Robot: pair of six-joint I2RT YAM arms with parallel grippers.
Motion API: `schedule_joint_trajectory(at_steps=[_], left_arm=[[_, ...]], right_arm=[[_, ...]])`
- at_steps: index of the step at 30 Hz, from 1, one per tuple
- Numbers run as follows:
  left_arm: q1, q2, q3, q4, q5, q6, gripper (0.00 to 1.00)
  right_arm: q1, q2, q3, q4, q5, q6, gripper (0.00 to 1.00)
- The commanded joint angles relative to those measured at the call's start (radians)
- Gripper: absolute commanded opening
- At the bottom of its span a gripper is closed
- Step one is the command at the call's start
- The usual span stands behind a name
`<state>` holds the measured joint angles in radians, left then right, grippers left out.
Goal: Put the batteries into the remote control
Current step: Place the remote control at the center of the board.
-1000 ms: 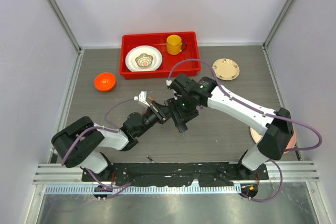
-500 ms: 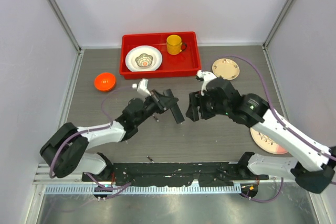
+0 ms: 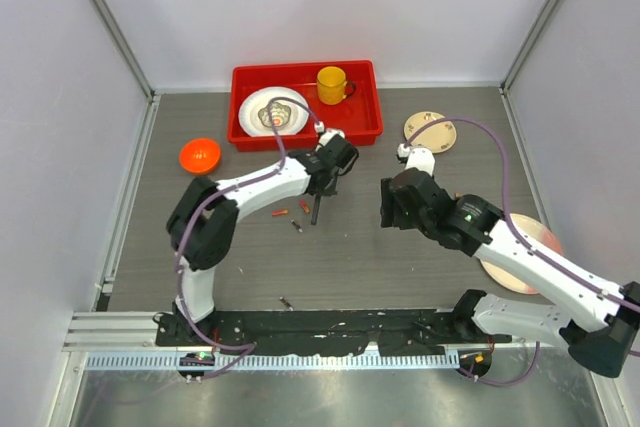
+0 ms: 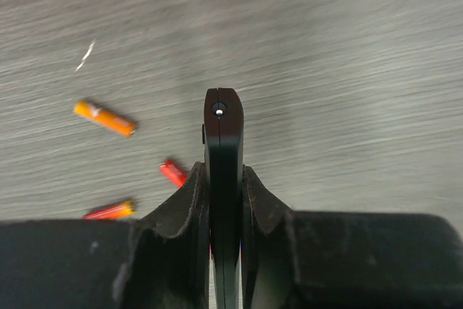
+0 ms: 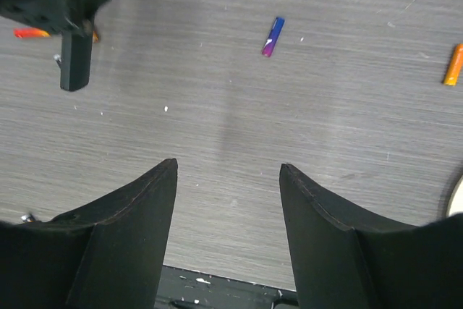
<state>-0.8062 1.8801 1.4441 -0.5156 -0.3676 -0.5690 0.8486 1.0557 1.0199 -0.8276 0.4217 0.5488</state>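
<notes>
Clamping remote (image 4: 222, 132), left tool (image 4: 223, 179), right tool (image 5: 228, 175) spread

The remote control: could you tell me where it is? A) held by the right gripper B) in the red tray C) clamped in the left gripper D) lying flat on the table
C: the left wrist view shows the remote control pinched in the left gripper.

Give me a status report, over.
Left gripper shut on remote. Right gripper open, empty. Batteries loose on table.
</notes>
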Motion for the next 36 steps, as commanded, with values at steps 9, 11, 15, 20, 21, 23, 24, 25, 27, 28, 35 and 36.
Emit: schedule_joint_trajectory(at_steps=[9, 11, 15, 20, 21, 23, 24, 25, 27, 28, 35, 36], left_arm=[[-0.111, 0.339, 0.348, -0.379, -0.263, 0.126, 0.00], [-0.128, 0.376, 0.369, -0.373, -0.246, 0.121, 0.00], [-0.145, 0.421, 0.395, -0.380, -0.225, 0.115, 0.19], [-0.163, 0.398, 0.365, -0.350, -0.195, 0.100, 0.50], [-0.168, 0.390, 0.360, -0.342, -0.197, 0.098, 0.54], [-0.185, 0.375, 0.355, -0.337, -0.194, 0.103, 0.69], [-0.191, 0.358, 0.355, -0.339, -0.195, 0.103, 0.84], [-0.194, 0.346, 0.357, -0.343, -0.197, 0.101, 0.90], [-0.202, 0.288, 0.357, -0.357, -0.197, 0.097, 0.94], [-0.203, 0.259, 0.352, -0.362, -0.198, 0.093, 0.96], [-0.206, -0.255, 0.066, -0.155, -0.105, 0.092, 1.00], [-0.205, -0.321, 0.018, -0.083, -0.102, 0.075, 1.00]], right_arm=[[0.003, -0.203, 0.017, -0.047, 0.080, 0.003, 0.65], [0.003, -0.223, 0.014, -0.056, 0.080, 0.007, 0.65], [0.003, -0.241, 0.014, -0.076, 0.071, 0.010, 0.66], [0.003, -0.261, 0.016, -0.100, 0.083, 0.010, 0.67], [0.004, -0.264, 0.017, -0.105, 0.089, 0.010, 0.67], [0.003, -0.272, 0.019, -0.113, 0.092, 0.010, 0.67], [0.004, -0.275, 0.020, -0.122, 0.095, 0.013, 0.68], [0.003, -0.279, 0.025, -0.125, 0.098, 0.016, 0.68], [0.003, -0.287, 0.025, -0.130, 0.101, 0.020, 0.68], [0.003, -0.293, 0.026, -0.127, 0.101, 0.026, 0.68], [0.003, -0.333, -0.026, -0.003, 0.075, 0.011, 0.68], [0.003, -0.345, -0.044, 0.068, 0.069, 0.004, 0.68]])
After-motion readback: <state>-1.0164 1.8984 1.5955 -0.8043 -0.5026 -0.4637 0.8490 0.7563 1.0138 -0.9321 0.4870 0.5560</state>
